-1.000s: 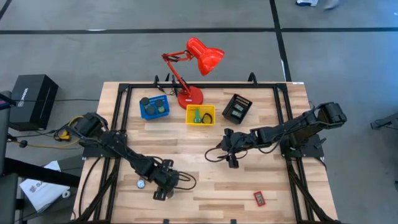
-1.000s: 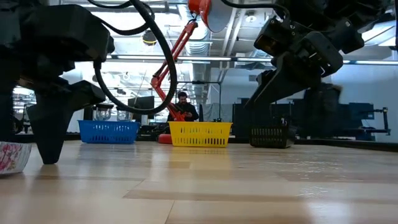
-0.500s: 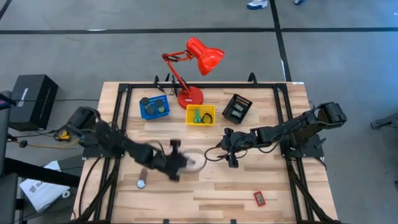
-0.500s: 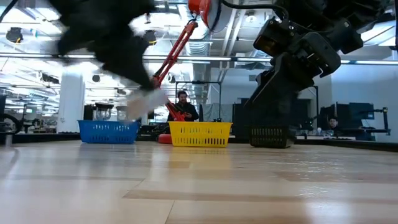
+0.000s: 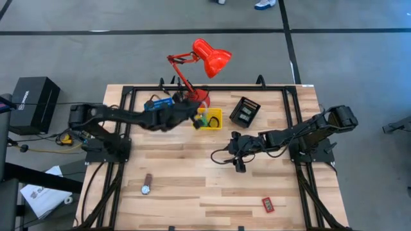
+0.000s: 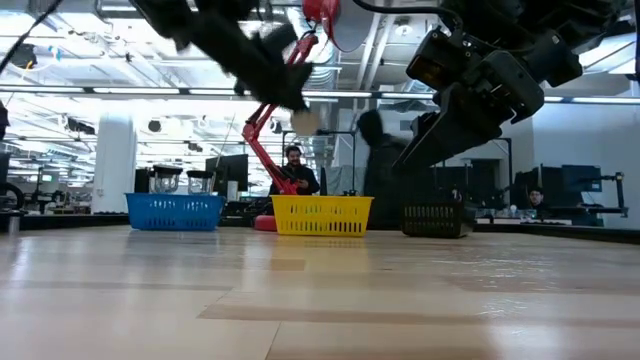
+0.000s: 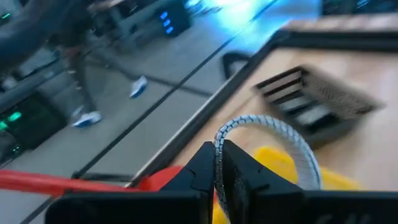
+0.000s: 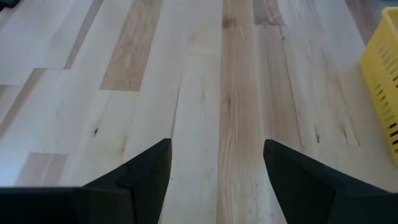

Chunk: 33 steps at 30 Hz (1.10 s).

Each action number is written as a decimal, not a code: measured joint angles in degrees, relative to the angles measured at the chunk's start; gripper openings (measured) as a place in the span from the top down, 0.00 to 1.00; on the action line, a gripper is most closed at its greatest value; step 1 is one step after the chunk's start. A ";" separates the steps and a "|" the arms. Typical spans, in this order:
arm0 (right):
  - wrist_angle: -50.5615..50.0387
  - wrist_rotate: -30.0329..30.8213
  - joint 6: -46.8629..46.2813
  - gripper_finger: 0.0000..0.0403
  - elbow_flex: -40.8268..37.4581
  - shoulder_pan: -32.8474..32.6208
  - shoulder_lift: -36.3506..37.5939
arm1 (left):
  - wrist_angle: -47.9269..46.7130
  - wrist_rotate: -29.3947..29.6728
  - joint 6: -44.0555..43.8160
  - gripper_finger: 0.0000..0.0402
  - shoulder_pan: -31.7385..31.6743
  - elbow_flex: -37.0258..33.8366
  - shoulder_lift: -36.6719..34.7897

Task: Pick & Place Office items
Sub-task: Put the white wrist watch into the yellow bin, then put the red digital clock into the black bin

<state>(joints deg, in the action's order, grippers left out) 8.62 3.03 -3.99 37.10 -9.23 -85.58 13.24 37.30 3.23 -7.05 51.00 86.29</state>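
The clear ring (image 7: 268, 138), a thin pale loop, is pinched edge-on in the clenched left gripper (image 5: 191, 115), held in the air just beside the yellow plastic tray (image 5: 214, 118), which lies a short way onward. The right gripper (image 5: 238, 157), jaws spread and empty, waits mid-table, farther off. A wristwatch (image 5: 147, 184) lies near the front edge.

High view straight down; low view table-level; both share yellow tray (image 5: 212, 119) (image 6: 322, 214); wrist views close, left blurred.

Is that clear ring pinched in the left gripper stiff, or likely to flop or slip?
The clear ring keeps its arc beyond the shut left gripper, so probably fairly stiff and light. Held only by its edge, it might pivot or slip.
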 joint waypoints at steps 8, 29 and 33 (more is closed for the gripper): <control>-0.06 0.00 -0.09 0.39 -0.01 0.00 0.00 | 0.45 -6.15 3.54 0.96 -8.74 -0.09 8.84; -0.68 -0.17 -2.12 0.39 0.00 -0.11 0.00 | -0.49 -11.08 -0.90 0.73 -8.83 0.00 11.62; -0.70 -0.19 -2.27 0.39 -0.01 -0.11 0.00 | -0.39 -11.04 -2.48 0.68 -8.73 0.00 11.62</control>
<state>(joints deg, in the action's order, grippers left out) 7.92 2.84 -6.26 37.09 -9.34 -85.58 12.85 26.26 0.76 -15.78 51.00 97.91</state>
